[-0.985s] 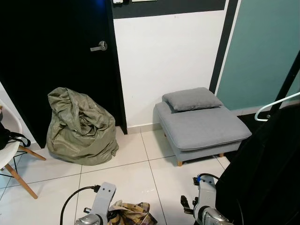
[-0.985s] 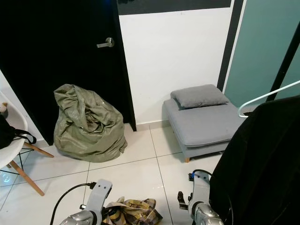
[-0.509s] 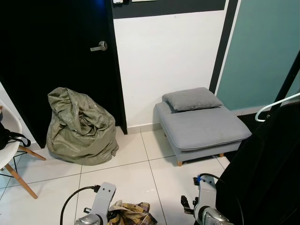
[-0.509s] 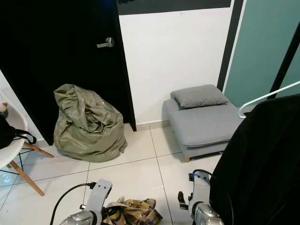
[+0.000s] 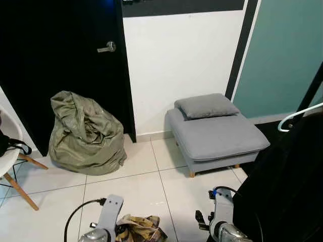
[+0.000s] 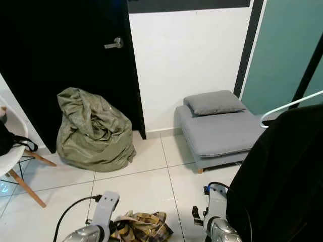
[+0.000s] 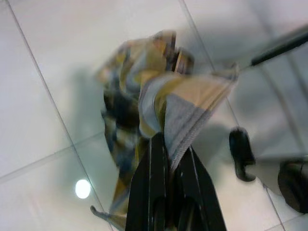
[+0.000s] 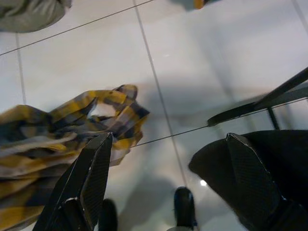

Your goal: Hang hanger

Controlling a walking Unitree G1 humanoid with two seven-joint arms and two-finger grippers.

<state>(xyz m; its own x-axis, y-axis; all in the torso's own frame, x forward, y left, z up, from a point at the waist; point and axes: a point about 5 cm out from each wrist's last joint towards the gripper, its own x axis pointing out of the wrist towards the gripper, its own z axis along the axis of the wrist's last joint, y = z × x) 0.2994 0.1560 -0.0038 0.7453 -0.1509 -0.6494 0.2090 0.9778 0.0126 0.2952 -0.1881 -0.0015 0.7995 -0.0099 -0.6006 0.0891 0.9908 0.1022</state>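
Hanging White Hanger, Shirt Pinched

Poking out at far right, a white hanger (image 5: 302,112) over a black garment (image 6: 282,171). Clamped in the left pincer (image 7: 169,153): a plaid shirt (image 7: 159,103), above floor tiles (image 5: 131,186). Spread wide, holding nothing: the right pincer (image 8: 168,163). Behind: ottoman (image 5: 217,133), green sack (image 5: 86,133).

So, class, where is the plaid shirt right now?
The plaid shirt hangs pinched in the left gripper, low in the head views on the robot's left, above the white tiled floor, in front of the olive green bag.
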